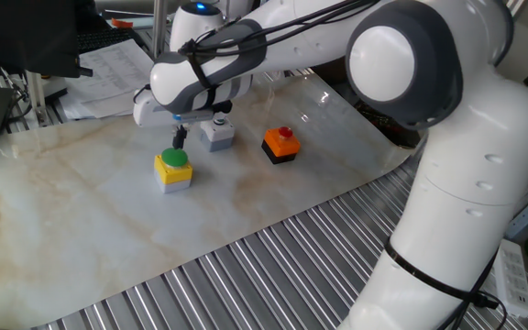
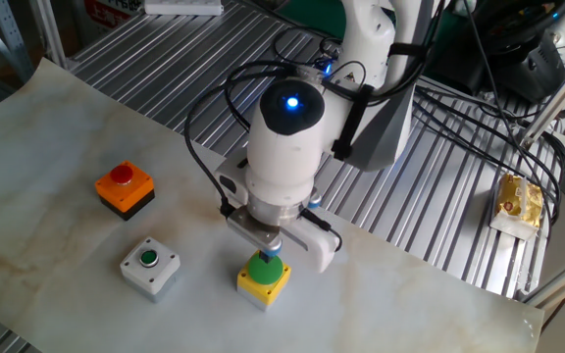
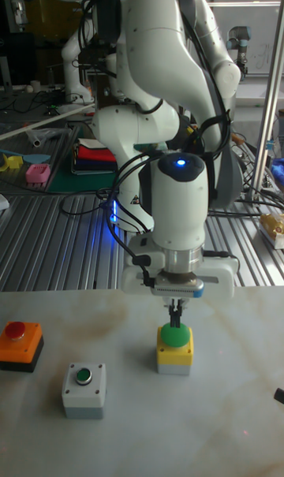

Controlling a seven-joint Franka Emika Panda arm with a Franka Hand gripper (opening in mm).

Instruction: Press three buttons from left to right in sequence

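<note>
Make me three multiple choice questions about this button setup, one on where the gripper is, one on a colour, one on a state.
1. The gripper is over which box?
A. yellow box
B. grey box
C. orange-black box

2. What colour is the cap on the orange-black box?
A. green
B. red
C. blue

3. How do the fingertips stand to the big green cap?
A. far above it
B. beside it on the table
C. right at its top

Answers:
1 A: the tall fixed view shows the fingertips directly above the yellow box.
2 B: its cap is red in every view.
3 C: the fingertips reach the cap's top.
</note>
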